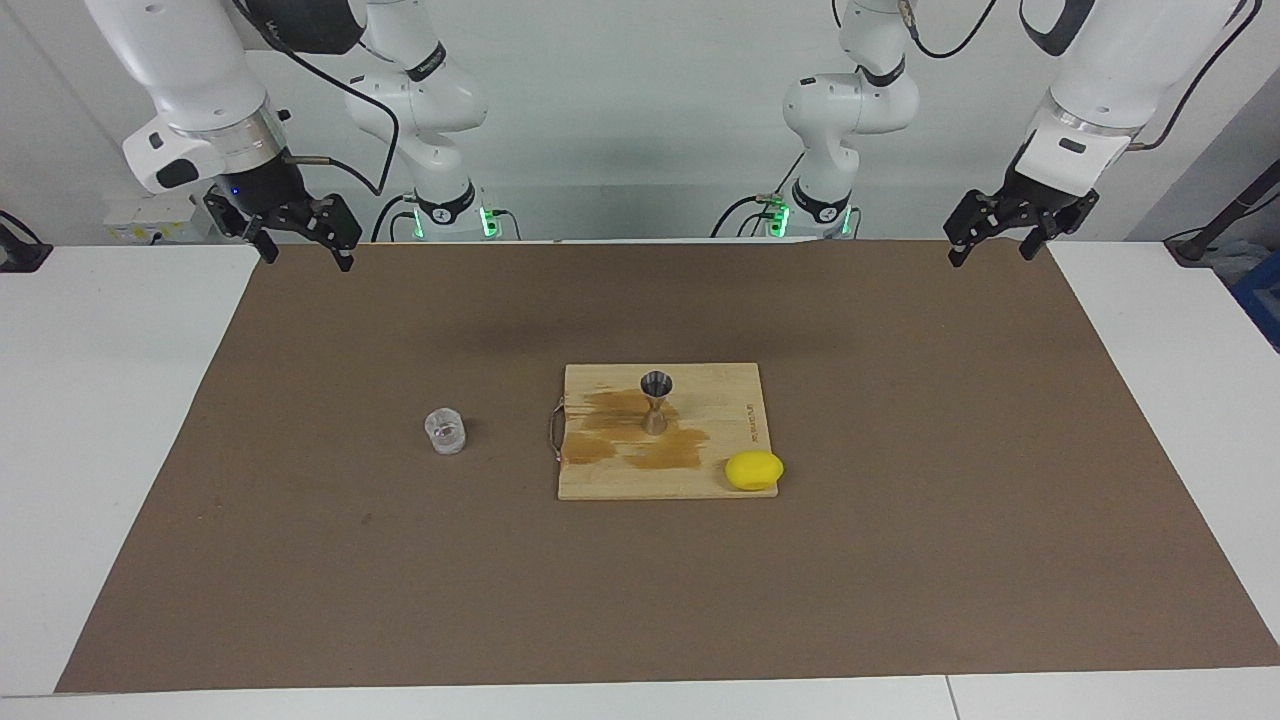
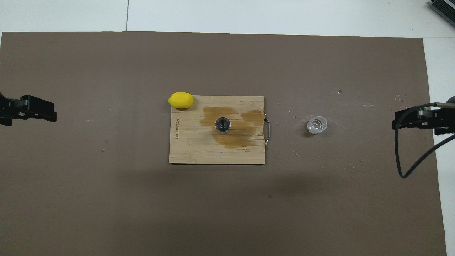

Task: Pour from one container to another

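Fingers [image 1: 268, 250] of right gripper [image 1: 305, 252] and left gripper [image 1: 990, 248] spread wide, empty, both raised over desk [image 1: 120, 400] ends; glass cup [image 1: 445, 431] and jigger [image 1: 655, 400] untouched

glass cup [image 1: 445, 431] alone on open mat [image 1: 300, 500], jigger [image 1: 655, 402] and lemon [image 1: 754, 470] crowding board [image 1: 600, 485]

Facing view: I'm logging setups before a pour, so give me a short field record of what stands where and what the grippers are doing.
cup: glass cup upright on the mat, toward the right arm's end, beside the board
jigger: jigger upright on the board, on a brown stain
lemon: lemon at the board's corner farthest from the robots
left gripper: open, empty, raised over the mat's edge
right gripper: open, empty, raised over the mat's side edge
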Controlling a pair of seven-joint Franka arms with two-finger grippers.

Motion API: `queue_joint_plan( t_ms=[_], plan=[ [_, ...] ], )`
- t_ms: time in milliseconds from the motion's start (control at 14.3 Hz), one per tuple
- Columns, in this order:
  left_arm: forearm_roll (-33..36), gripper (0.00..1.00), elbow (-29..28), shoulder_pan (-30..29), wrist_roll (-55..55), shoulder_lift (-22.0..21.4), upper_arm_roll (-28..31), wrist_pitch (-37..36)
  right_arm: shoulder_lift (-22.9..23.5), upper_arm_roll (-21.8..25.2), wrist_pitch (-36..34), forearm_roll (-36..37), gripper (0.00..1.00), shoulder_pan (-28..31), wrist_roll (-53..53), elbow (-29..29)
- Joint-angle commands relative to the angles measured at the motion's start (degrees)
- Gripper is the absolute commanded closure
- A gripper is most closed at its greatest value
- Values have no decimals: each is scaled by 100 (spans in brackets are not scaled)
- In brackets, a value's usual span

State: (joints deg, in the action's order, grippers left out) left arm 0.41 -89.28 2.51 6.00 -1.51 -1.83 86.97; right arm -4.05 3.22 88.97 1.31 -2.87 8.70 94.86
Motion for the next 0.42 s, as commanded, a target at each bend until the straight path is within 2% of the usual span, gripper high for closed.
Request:
queue_joint_plan(
  t_ms=[0,349],
  plan=[
    [-67,0,-98,-40,33,-104,-1,13,-17,20,50,-8,0,-12,-18,6],
    [-76,0,-98,-49,33,-104,-1,13,-26,20,50,-8,0,-4,-44,6]
  ],
)
